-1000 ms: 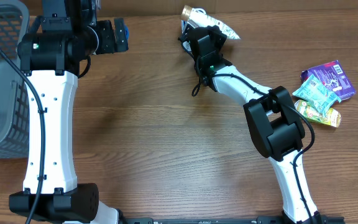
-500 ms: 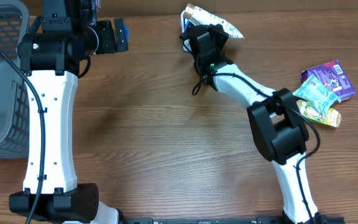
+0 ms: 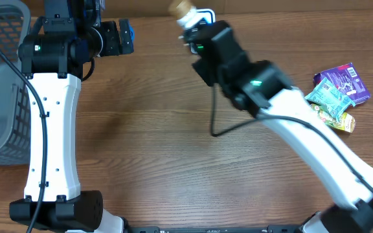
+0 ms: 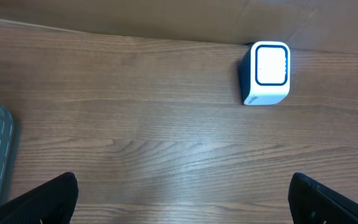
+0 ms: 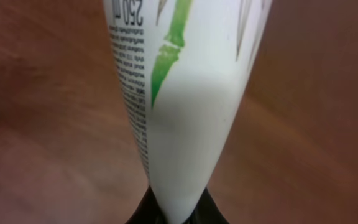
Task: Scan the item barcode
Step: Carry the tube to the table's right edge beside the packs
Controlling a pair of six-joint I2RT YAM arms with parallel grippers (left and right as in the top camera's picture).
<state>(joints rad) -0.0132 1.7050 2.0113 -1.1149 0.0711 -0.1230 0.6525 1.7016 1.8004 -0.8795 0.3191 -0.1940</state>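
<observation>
White tube [image 5: 185, 112] held at the barcode scanner [image 4: 266, 73]
Right gripper [image 5: 174, 214] clamps its crimped end, seemingly just beside the scanner; left gripper [image 4: 185, 199] wide open, empty.

We see even, bright light from above on the brown wood-grain counter [image 3: 147, 149] in the overhead view, with a soft, faint shadow beside the white-and-black left arm [image 3: 50, 123]. The white right arm [image 3: 316, 142] looks soft-edged. In the left wrist view a pale sheen of glare lies across the counter, and the small white box scanner with a blue-rimmed window [image 4: 266, 73] is sharp. The right wrist view is dimmer and warmer; the white plastic tube with green bamboo print [image 5: 185, 124] is soft, the wood behind it wholly out of focus
</observation>
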